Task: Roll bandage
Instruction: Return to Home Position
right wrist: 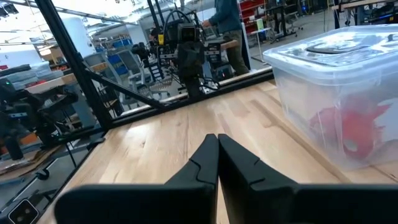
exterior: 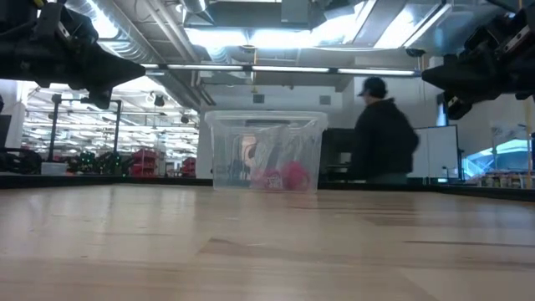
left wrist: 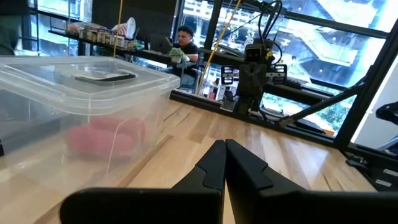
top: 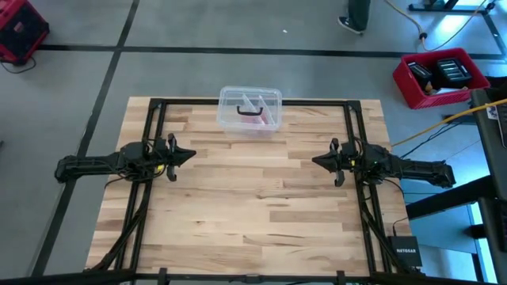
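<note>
High view shows left claw (top: 190,154) and right claw (top: 315,161) shut, empty, away from clear box (top: 225,101) holding bandage (exterior: 284,177).

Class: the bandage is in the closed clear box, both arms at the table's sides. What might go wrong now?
The clear box holding the bandage stands at the far edge of the table; a knock might topple it. A person beyond that edge might bump it. The left gripper and right gripper hang shut at the sides.

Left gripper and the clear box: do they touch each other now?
Apart. In the high view the left gripper hangs over the left of the table, and bare wood lies plainly between it and the box.
</note>
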